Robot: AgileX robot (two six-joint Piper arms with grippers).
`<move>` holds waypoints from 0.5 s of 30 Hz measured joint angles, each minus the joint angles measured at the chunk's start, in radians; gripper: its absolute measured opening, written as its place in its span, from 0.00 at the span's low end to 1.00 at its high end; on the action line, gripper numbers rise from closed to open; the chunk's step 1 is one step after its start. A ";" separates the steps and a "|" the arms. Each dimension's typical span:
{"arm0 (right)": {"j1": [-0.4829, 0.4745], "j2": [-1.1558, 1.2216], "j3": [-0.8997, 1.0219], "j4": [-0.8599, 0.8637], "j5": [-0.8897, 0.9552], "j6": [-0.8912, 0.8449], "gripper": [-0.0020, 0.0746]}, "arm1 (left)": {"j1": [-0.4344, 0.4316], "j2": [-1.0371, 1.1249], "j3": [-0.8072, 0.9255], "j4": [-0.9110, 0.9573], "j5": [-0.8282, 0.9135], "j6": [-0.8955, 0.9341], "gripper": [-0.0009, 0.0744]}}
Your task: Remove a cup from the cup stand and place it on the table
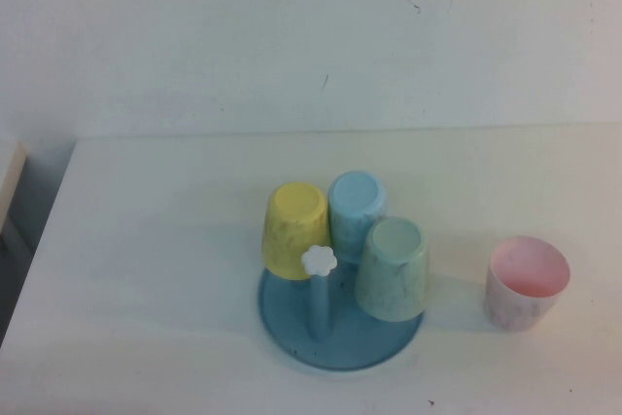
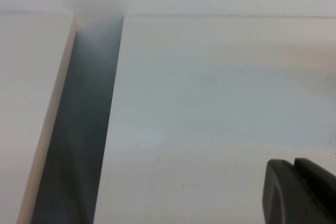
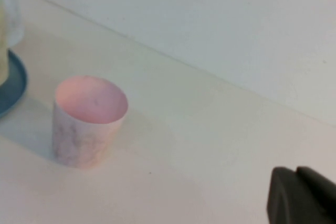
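High view shows me the cup (image 1: 526, 281) standing upright, mouth up, on the table (image 1: 146, 240), at about three o'clock from the cup stand (image 1: 340, 323) and clear of its blue rim. On the stand, a yellow cup (image 1: 293, 229), a blue cup (image 1: 356, 203) and a mint green cup (image 1: 394, 267) sit upside down, and one peg (image 1: 319, 291) at the front stands bare. I judge the placing done, with only parking left. My right gripper (image 3: 304, 195) is moving high up, well away from the pink cup, not touching it, jaws together and empty. My left gripper (image 2: 302, 190) hangs over bare table by its left edge, jaws together, holding nothing.
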 joint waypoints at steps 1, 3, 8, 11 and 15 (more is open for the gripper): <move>-0.024 -0.019 0.032 0.000 -0.025 0.020 0.02 | 0.000 0.000 0.000 0.000 0.000 0.000 0.01; -0.067 -0.053 0.091 -0.002 -0.064 0.050 0.02 | 0.000 0.000 0.000 0.000 0.000 0.000 0.01; -0.099 -0.117 0.236 -0.006 -0.098 0.130 0.02 | 0.000 0.000 0.000 0.000 0.000 0.000 0.01; -0.099 -0.126 0.289 -0.006 -0.096 0.187 0.02 | 0.000 0.000 0.000 0.000 0.002 0.000 0.01; -0.099 -0.127 0.290 -0.047 -0.096 0.270 0.02 | 0.000 0.000 0.000 0.000 0.002 0.000 0.01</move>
